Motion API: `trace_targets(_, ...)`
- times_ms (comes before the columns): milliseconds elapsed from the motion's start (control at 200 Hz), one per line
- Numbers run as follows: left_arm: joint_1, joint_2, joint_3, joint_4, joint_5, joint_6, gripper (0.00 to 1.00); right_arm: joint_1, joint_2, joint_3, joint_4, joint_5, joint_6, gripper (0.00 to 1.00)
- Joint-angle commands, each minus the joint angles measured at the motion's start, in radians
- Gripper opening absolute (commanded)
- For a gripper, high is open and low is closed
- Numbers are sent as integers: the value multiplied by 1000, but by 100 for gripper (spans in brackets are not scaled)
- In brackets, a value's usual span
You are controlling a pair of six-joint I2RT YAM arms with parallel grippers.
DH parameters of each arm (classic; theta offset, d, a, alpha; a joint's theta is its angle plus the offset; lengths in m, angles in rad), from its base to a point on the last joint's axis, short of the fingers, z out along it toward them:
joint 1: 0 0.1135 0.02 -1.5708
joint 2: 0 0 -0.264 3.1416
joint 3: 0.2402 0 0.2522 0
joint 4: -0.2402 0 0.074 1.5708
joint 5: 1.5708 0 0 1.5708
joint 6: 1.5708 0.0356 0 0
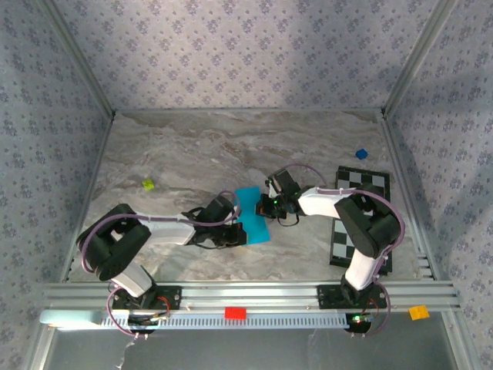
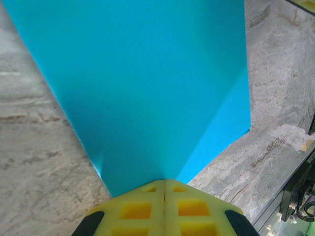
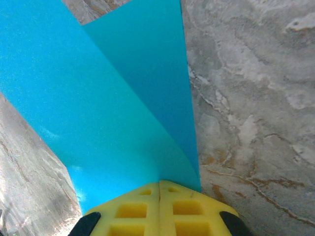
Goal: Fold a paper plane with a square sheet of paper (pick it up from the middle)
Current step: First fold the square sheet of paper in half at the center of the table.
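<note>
Right now both arms lean in over the middle of the grey marbled surface [image 1: 192, 154]. They meet at a thin, bright cyan-blue sheet of paper [image 1: 253, 210] that sits about midway between the left and right edges, a little nearer the near edge.

From its wrist camera, the left hand [image 2: 165, 182] has its yellow fingertips pressed together with no gap, and the paper fans out straight from the tips. That reads to me as a pinch on the sheet's left side. The right hand [image 3: 159, 183] looks the same, tips closed tight with the paper spreading away from them, gripping the opposite side. My guess is that taking it from both sides keeps such a light sheet from sliding and lets one hand anchor it while the other works a fold.

The paper is plain and unmarked. It is not a flat square any more: the right wrist view shows one layer lying over another along a straight slanted line, and the left wrist view shows a similar change of plane near the right edge. From above its outline is a tilted four-sided shape, not yet a pointed dart, so I judge the folding only partly done.

A black-and-white checkered board [image 1: 362, 220] lies by the right edge, well apart from the paper. A tiny dark blue cube [image 1: 361, 153] sits beyond it toward the far right corner.
</note>
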Motion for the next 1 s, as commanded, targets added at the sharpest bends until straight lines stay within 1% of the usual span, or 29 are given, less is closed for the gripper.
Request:
trace_targets(0,-22,11,-48,-95,21,-8,4,2,83,-67,-153,124,3,0)
trace_targets(140,-22,-3,-70,-86,38,-23,4,3,76,-72,-149,126,7,0)
trace_targets(265,-22,-42,-85,-20,79,-58,4,2,74,-76,-147,125,7,0)
trace_targets(405,-6,-112,-23,-57,65,-50,5,3,77,-74,-146,119,9,0)
trace_targets(495,13,-134,5,-42,38,-63,5,4,76,-74,-146,118,7,0)
trace_targets(625,59,-96,34,-12,44,-63,4,6,77,-73,-148,117,7,0)
trace_targets(740,88,-69,22,54,50,-80,5,6,77,-73,-150,116,4,0)
trace_targets(850,95,-24,29,46,52,-63,5,7,78,-70,-151,114,5,0)
trace_targets(994,93,34,-30,116,86,-104,4,7,80,-67,-154,117,7,0)
